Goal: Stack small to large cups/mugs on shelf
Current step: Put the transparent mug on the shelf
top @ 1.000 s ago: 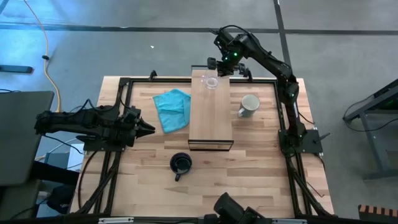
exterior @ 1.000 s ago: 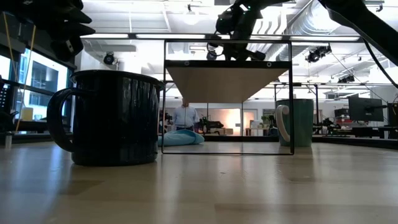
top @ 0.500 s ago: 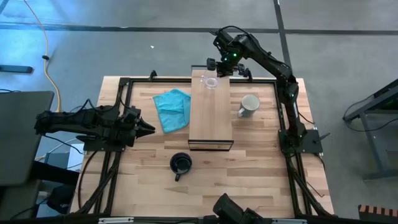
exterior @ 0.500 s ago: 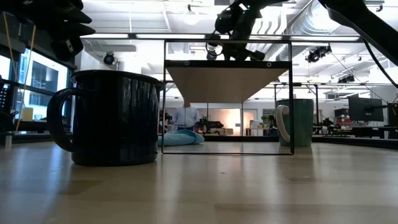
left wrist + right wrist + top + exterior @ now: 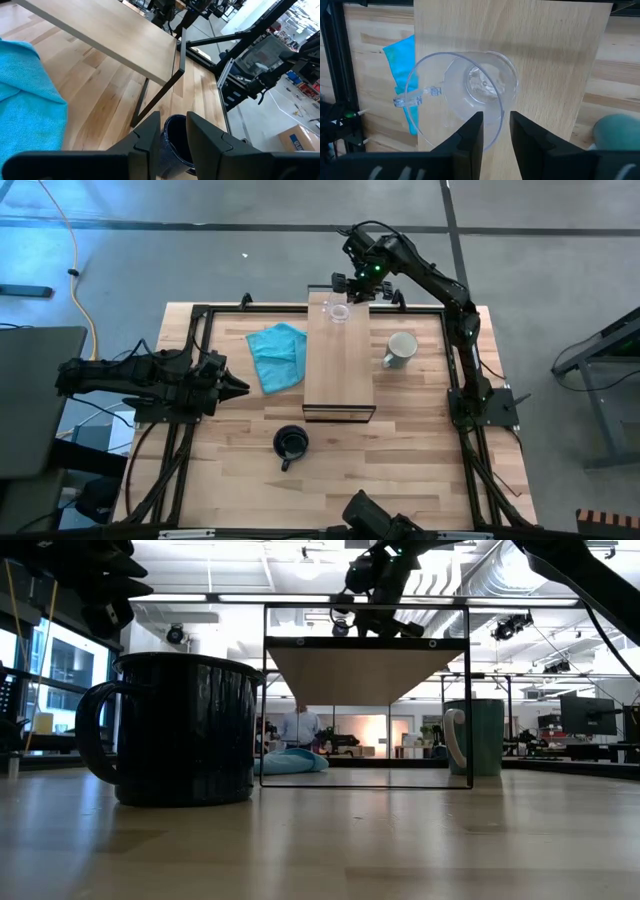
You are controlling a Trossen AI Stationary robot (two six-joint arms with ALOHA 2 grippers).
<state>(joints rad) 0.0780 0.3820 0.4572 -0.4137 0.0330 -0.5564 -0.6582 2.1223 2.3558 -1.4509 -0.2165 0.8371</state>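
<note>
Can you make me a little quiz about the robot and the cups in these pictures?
1. True or false: the glass cup stands on the shelf.
2. Which mug sits nearest the shelf's dark front edge? A white mug, B black mug.
3. Fill in: the cloth beside the shelf is ____.

Key: 1 true. 2 B. 3 teal. The right gripper is at the glass; the left gripper waits at the table's left side.

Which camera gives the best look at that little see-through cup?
The right wrist view: the clear glass cup fills the picture, sitting on the shelf. The high view shows it only as a tiny faint ring. The low and left wrist views do not show it.
</note>
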